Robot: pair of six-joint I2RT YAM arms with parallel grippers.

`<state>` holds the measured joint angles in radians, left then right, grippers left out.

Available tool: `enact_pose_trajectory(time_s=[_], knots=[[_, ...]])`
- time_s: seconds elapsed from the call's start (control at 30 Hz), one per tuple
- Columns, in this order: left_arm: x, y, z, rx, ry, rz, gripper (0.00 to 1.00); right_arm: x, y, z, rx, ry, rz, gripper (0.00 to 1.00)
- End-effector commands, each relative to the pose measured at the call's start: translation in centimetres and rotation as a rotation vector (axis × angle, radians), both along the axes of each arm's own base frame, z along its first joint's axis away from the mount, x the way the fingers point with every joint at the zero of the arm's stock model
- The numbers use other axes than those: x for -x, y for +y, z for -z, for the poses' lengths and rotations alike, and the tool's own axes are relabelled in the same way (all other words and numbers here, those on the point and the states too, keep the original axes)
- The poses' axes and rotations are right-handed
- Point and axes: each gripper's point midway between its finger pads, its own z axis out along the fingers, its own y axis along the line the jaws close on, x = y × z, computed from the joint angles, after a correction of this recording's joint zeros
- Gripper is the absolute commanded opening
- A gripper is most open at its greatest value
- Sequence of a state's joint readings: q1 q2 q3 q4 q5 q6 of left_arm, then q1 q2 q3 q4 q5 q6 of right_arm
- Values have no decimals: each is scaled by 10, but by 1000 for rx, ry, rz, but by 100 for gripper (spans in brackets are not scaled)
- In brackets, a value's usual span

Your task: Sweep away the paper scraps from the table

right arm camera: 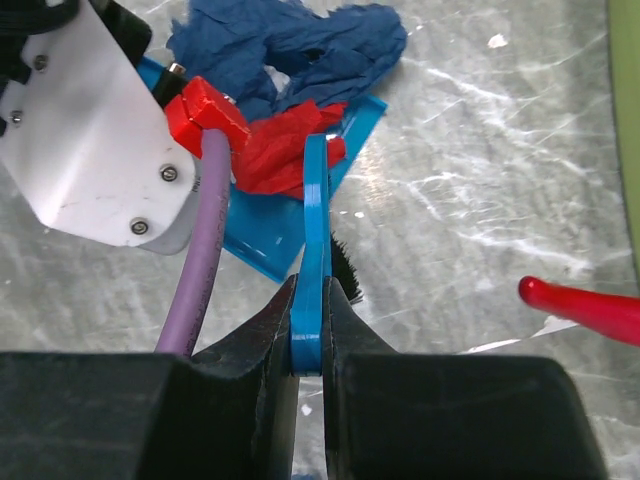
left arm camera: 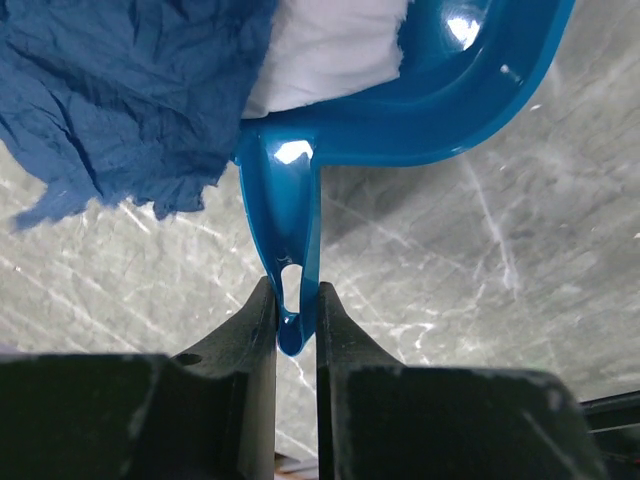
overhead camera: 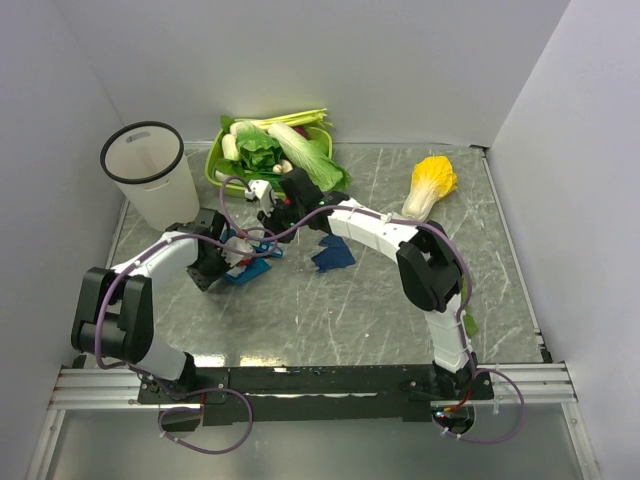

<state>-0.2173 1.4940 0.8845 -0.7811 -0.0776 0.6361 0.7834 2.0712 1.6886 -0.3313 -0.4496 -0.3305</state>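
A: Now, entry one: the right tool point(right arm camera: 310, 297)?

B: Closed narrow on the flat handle of the brush point(right arm camera: 315, 230). The handle's long axis runs straight ahead of the tool. The black bristles point(right arm camera: 347, 272) sit just right of the handle, low toward the surface point(right arm camera: 480, 180).

A: Entry two: the left tool point(left arm camera: 295, 292)?

B: Pinched narrow on the stem of the dustpan point(left arm camera: 480, 90). The stem runs straight ahead, and the pan's body spreads ahead and to the right.

A: Entry three: the paper scraps, placed from each tool.

B: From the right tool, the red scrap point(right arm camera: 285, 150) is dead ahead at the handle's far end, apparently touching it and lying on the pan. The dark blue scrap point(right arm camera: 290, 45) is beyond the red, ahead and slightly left, partly on the pan and partly on the bare surface. From the left tool, the white scrap point(left arm camera: 335, 45) is ahead inside the pan. Dark blue paper, likely the same piece, is ahead-left and hanging over the pan's rim.

A: And the relation that governs?

B: The overhanging dark blue piece lies past the brush's tip along the handle's axis. I judge the right tool to be the nearer. The bristles would need to get beyond that scrap and draw it toward the pan.
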Motion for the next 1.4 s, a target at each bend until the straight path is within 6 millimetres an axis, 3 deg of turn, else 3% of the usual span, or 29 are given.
enact_pose_trajectory(time_s=[0.0, 0.13, 0.17, 0.33, 0.67, 0.8, 0.93, 1.27, 1.37], knots=[[-13, -15, -6, 81, -75, 33, 16, 25, -5, -11, -3, 66, -29, 0], [-10, -20, -7, 112, -76, 65, 7, 20, -15, -14, 32, 29, 10, 0], [-10, -21, -8, 118, -83, 72, 1, 17, -18, -15, 40, 20, 18, 0], [-12, -25, -12, 150, -135, 82, 1, 9, -33, -30, 65, -70, 41, 0], [-17, -34, -14, 203, -240, 123, 1, 31, -56, -52, 57, -98, 8, 0], [-14, -42, -17, 250, -262, 172, 1, 38, -66, -76, 16, -135, 12, 0], [-10, -49, -24, 289, -296, 223, 1, 45, -75, -87, 2, -126, 13, 0], [-1, -54, -42, 324, -323, 276, 1, 30, -129, -124, -27, -133, 165, 0], [1, -56, -49, 338, -342, 287, 1, 26, -143, -123, -37, -117, 213, 0]])
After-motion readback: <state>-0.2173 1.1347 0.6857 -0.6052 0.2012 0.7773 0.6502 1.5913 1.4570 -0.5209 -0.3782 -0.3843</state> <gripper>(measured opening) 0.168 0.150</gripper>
